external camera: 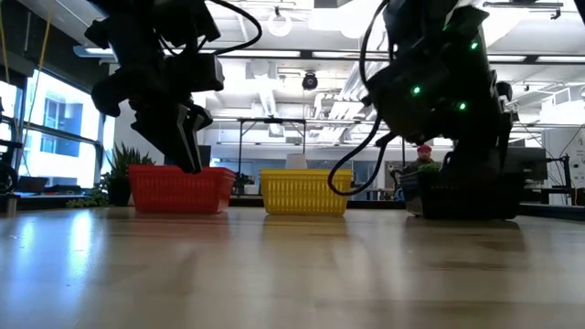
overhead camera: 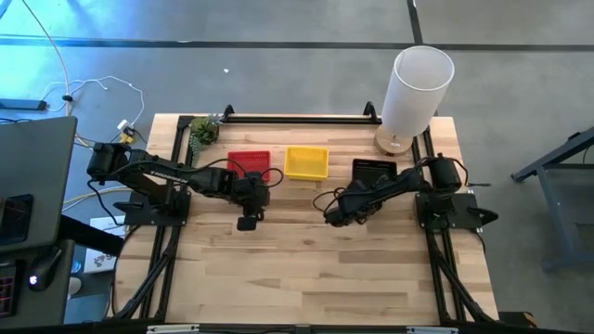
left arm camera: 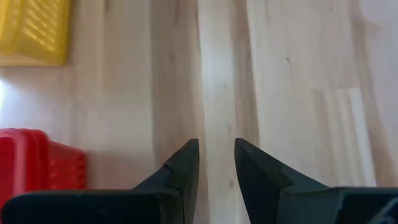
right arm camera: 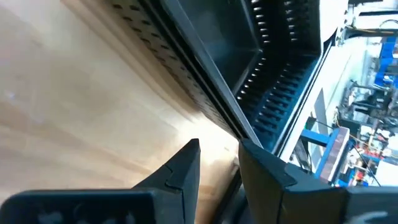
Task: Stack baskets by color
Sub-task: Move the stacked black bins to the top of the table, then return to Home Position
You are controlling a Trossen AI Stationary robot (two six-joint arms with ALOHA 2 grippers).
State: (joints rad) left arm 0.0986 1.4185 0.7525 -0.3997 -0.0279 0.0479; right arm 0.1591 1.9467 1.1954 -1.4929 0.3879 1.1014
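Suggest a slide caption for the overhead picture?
Red, yellow and black baskets in a row; both arms hover near them.

Overhead, table-level and two close wrist views.

We're looking at a lab or open workshop space here: polished concrete floor (overhead camera: 278, 23) around the wooden table (overhead camera: 306, 269), exposed white ducts and strip lights overhead (external camera: 292, 73), rows of workbenches behind (a person (external camera: 422, 160) sits back there), plus a monitor (overhead camera: 32, 181) and loose cables (overhead camera: 93, 93) beside the rig.
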